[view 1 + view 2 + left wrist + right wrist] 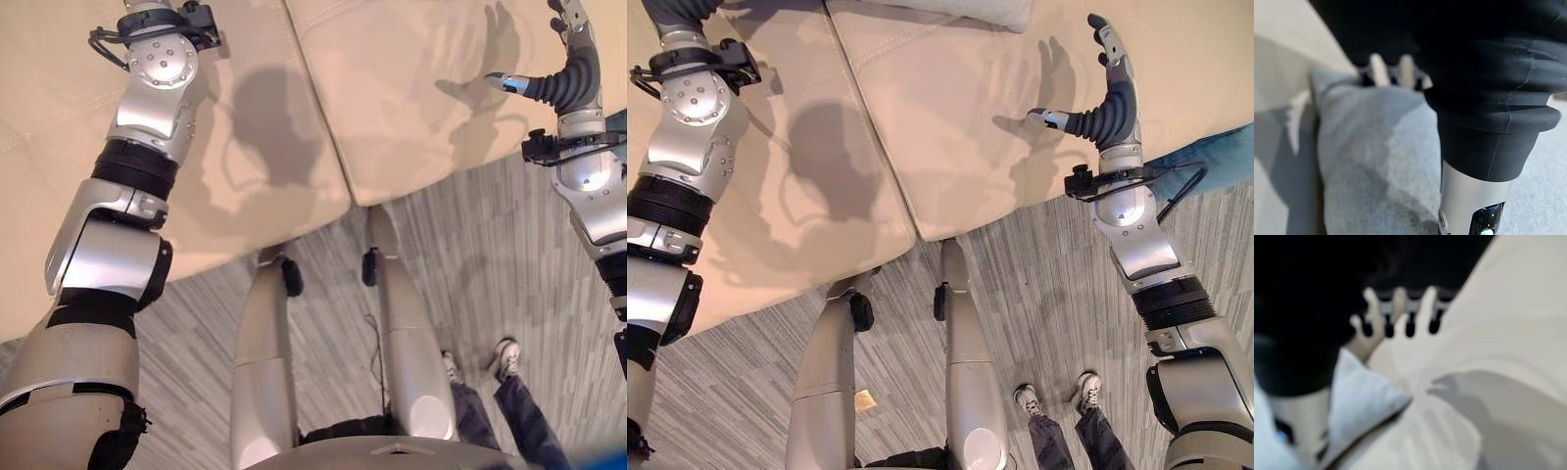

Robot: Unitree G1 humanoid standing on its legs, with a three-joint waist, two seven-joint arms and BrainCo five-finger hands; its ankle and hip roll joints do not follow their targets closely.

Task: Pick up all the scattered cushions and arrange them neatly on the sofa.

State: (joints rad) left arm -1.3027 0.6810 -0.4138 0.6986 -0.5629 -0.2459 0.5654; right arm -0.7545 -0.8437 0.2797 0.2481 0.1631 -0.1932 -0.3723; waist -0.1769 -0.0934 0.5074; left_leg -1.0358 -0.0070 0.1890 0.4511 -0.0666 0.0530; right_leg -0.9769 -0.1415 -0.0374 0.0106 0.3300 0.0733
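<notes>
Right hand (1107,103), fingers straight and spread, hovers above the beige sofa (950,127) seat, empty. Left hand (1400,71) reaches over a grey cushion (1376,161) set against the far backrest, fingers extended, seemingly to settle it. A blue cushion (1215,157) lies beside the sofa's right end, probably next.

A living-room sort of setting: cream leather sofa (960,117), grey cushion (1376,161), striped grey carpet (1048,294).

Smooth cream leather sofa (411,108), soft grey cloth cushion (1376,156), grey striped carpet (470,294)
</notes>
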